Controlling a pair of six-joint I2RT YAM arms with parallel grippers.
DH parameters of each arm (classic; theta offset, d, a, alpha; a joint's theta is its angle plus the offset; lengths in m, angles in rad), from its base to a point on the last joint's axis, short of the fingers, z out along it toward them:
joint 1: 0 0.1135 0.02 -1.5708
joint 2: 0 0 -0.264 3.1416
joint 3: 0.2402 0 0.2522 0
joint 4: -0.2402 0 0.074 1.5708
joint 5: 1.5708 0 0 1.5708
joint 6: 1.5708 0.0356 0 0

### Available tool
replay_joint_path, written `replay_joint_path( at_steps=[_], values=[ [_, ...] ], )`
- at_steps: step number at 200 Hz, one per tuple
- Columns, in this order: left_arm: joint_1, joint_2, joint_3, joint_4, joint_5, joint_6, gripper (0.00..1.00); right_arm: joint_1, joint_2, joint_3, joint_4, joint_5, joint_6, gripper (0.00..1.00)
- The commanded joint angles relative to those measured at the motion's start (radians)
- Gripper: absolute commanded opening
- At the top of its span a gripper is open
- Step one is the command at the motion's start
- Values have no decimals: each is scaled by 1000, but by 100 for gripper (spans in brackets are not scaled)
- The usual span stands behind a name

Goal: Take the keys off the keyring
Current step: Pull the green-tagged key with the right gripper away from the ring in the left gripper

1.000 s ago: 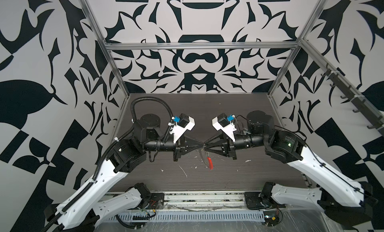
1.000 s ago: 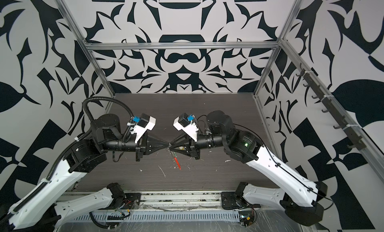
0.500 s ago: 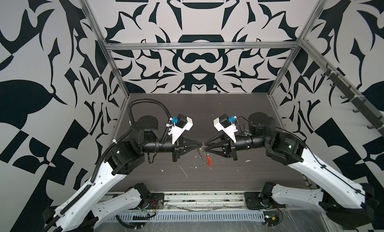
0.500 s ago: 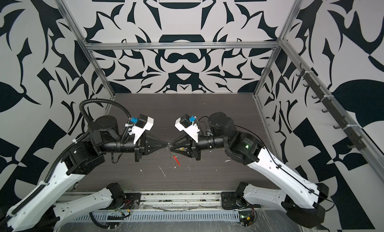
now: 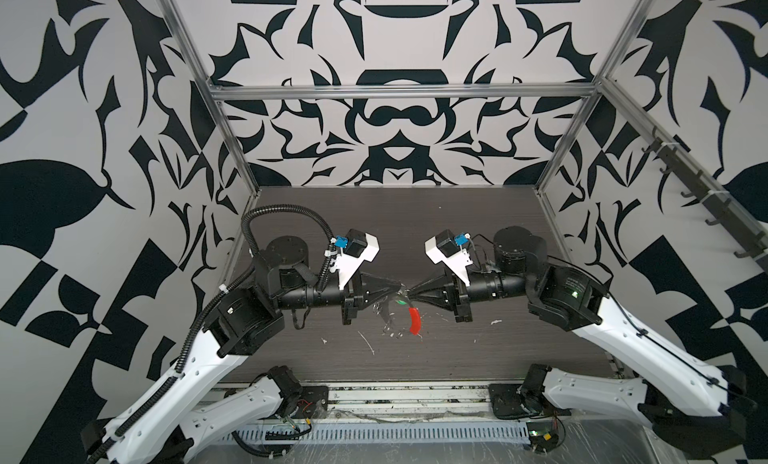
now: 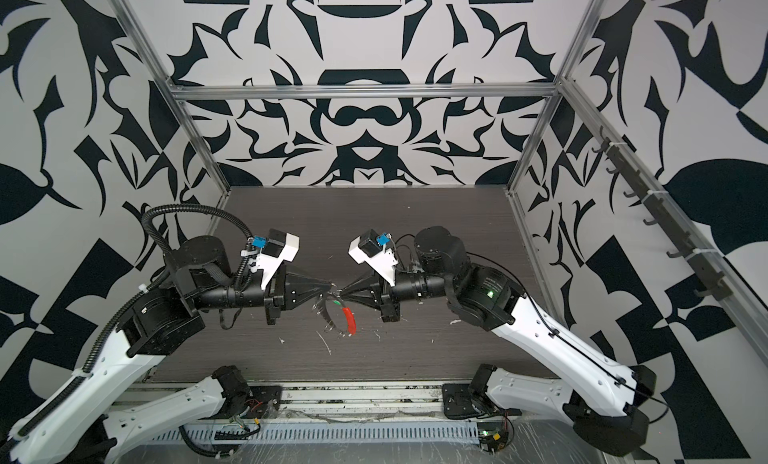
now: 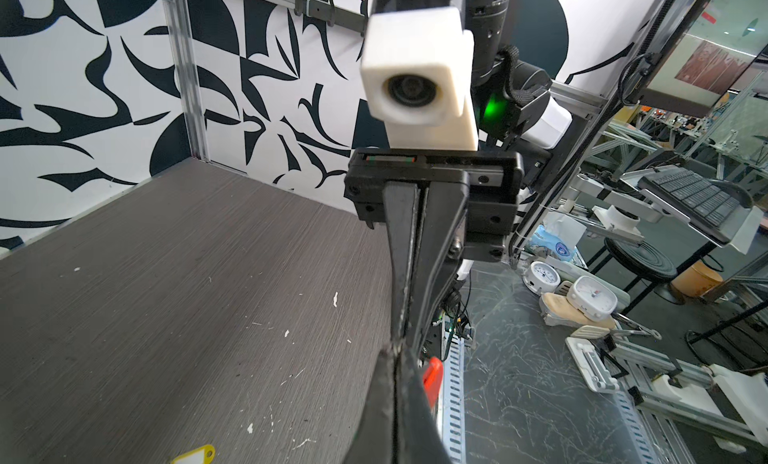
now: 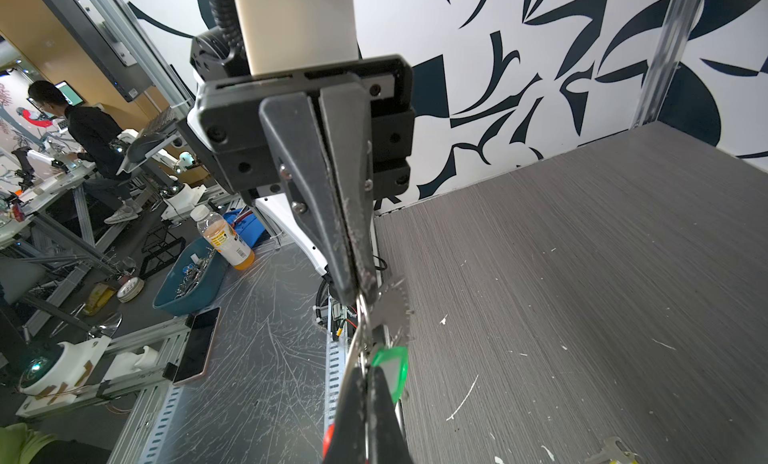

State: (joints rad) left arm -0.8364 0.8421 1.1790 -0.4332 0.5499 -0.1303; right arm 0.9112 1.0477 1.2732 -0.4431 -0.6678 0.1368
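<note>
Your 2 arms meet tip to tip over the middle of the dark wood-grain table (image 5: 415, 225). Your left gripper (image 5: 398, 292) has its black jaws pressed together on the top of the keyring (image 5: 414, 321), a small thin metal ring with a red plastic key tag hanging from it. The red tag hangs below both tips in both top views. Your right gripper (image 5: 410, 294) is closed as well, and in the right wrist view the thin metal strand runs from the left tip straight into its jaws. The green key tag (image 8: 395, 368), oblong plastic with a pale label window, sits just beside those right fingers. The yellow key tag (image 7: 195, 455) lies flat on the table, apart from the ring.
</note>
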Motion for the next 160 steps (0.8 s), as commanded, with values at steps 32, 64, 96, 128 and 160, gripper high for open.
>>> replay_joint_path(
  at_steps=[32, 64, 96, 128, 160],
  values=[
    [0, -65, -91, 194, -42, -43, 0, 2, -18, -22, 108, -12, 20, 0],
    [1, -103, -184, 375, -54, -83, 0, 0, -20, -58, 187, -23, 50, 0],
    [0, -108, -270, 558, -61, -140, 0, 0, -16, -90, 272, -26, 83, 0],
    [0, -91, -323, 691, -62, -202, 0, 0, -9, -126, 351, -20, 115, 0],
    [-1, -68, -361, 796, -42, -275, 0, 0, -15, -149, 407, 11, 131, 0]
  ],
)
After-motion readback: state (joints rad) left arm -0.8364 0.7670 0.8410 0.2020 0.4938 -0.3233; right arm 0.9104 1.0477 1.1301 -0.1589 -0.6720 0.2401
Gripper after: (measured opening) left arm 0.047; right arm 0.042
